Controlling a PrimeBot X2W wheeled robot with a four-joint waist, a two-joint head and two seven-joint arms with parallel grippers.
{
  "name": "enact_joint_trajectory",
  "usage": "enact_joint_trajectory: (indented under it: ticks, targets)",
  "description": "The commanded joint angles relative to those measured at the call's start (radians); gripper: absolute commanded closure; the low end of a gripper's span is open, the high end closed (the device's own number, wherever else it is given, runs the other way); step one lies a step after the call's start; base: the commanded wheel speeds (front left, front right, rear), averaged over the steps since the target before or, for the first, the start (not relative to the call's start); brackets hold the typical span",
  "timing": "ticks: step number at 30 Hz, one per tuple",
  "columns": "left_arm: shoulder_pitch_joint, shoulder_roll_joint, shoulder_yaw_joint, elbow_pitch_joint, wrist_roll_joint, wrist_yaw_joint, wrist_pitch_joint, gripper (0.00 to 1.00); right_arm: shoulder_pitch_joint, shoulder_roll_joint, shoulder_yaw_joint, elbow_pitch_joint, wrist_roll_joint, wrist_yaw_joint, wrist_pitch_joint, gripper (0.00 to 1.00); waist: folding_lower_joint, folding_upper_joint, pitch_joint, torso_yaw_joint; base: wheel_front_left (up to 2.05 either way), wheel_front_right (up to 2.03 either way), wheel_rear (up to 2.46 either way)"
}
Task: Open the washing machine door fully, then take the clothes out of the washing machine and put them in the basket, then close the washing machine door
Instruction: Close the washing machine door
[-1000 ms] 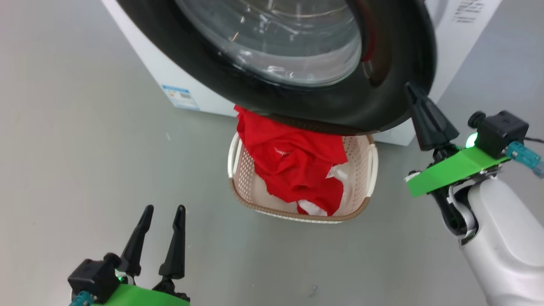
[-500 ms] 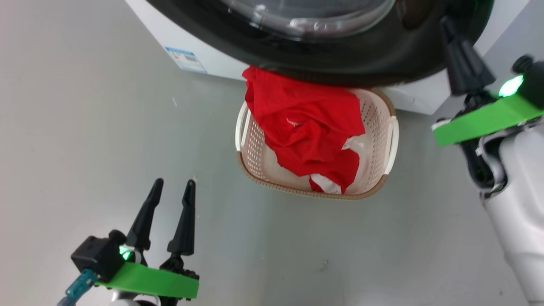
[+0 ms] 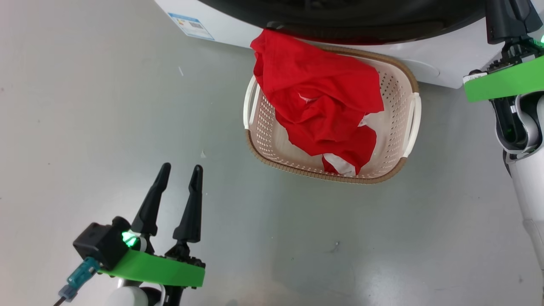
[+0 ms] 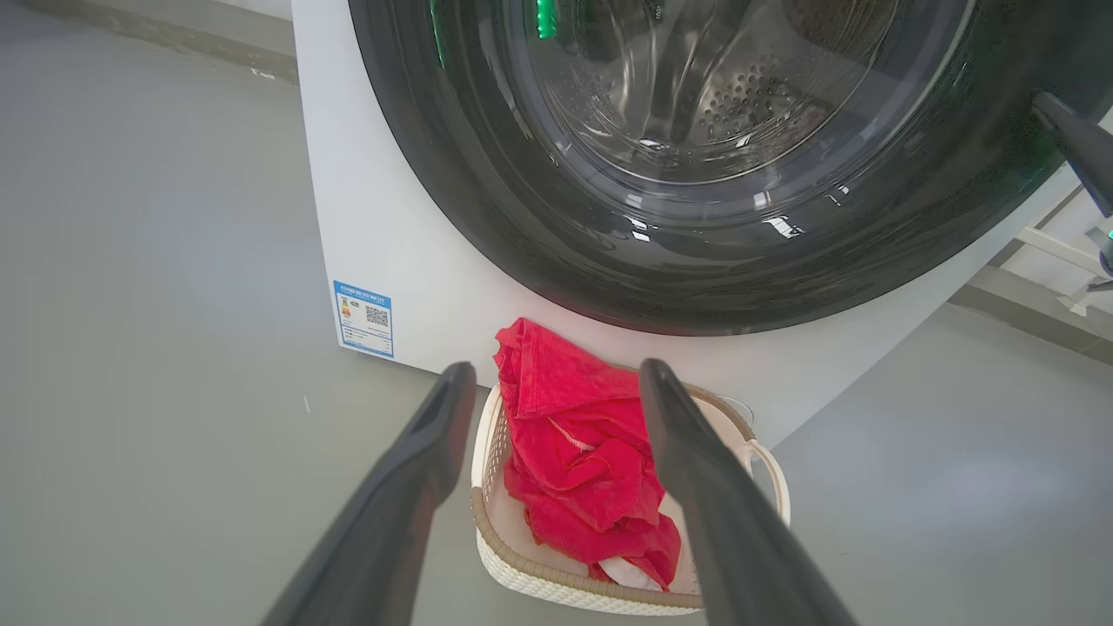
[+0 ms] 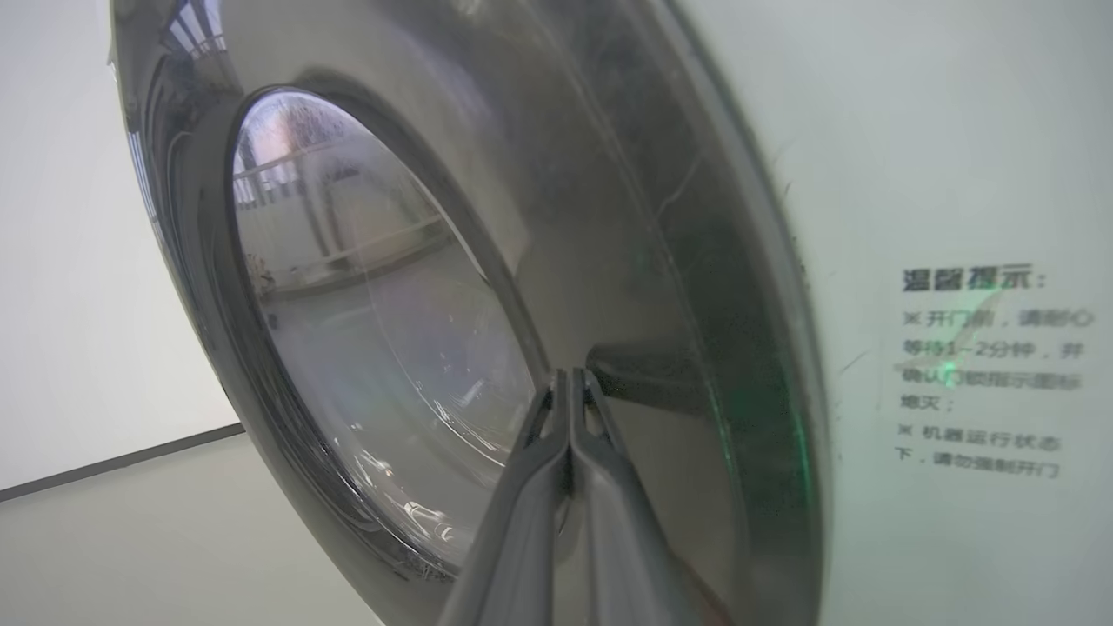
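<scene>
- My left gripper hangs near me on the left over the grey floor, its two fingers apart and holding nothing.
- Farther, the basket stands on the floor just before the washing machine.
- The red clothes lie inside it, one end draped over its far left rim.
- Above is the washing machine door, close against the white front.
- On the right, my right gripper has its fingers pressed together, tips at the door's black rim.
</scene>
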State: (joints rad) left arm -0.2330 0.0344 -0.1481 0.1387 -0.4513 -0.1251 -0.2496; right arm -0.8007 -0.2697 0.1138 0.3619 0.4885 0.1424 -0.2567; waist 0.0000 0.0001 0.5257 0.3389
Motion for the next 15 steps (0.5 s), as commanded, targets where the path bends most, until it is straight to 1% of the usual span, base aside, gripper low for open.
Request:
enact_joint_trajectory:
  ticks: [1, 4, 12, 13, 14, 15]
  targets:
    - [-0.012, 0.016, 0.031, -0.023, -0.004, -0.006, -0.012, 0.0, -0.04, -0.002, -0.026, -0.021, 0.0, -0.012, -0.005, 1.0, 0.0, -0.0001, 0.007, 0.004, 0.0, 0.0, 0.0]
    - [-0.013, 0.016, 0.03, -0.019, -0.004, -0.006, -0.012, 0.0, -0.042, 0.006, -0.024, -0.023, -0.003, -0.012, -0.005, 1.0, 0.0, -0.0001, 0.003, 0.001, 0.0, 0.0, 0.0]
    - [-0.011, 0.016, 0.038, 0.0, 0.012, -0.006, -0.012, 0.0, 0.042, 0.015, 0.046, -0.015, -0.001, -0.012, -0.005, 1.0, 0.0, -0.0001, -0.039, -0.018, 0.0, 0.0, 0.0]
    - [-0.01, 0.016, 0.041, 0.002, 0.017, -0.006, -0.012, 0.0, 0.056, 0.016, 0.054, -0.015, 0.0, -0.012, -0.005, 0.91, 0.0, -0.0001, -0.045, -0.023, 0.0, 0.0, 0.0]
    - [-0.009, 0.016, 0.044, 0.003, 0.022, -0.006, -0.012, 0.0, 0.071, 0.018, 0.06, -0.015, 0.001, -0.012, -0.005, 0.64, 0.0, -0.0001, -0.051, -0.027, 0.0, 0.0, 0.0]
    - [-0.008, 0.016, 0.047, 0.005, 0.028, -0.006, -0.012, 0.0, 0.086, 0.019, 0.062, -0.015, 0.003, -0.012, -0.005, 0.51, 0.0, -0.0001, -0.058, -0.031, 0.0, 0.0, 0.0]
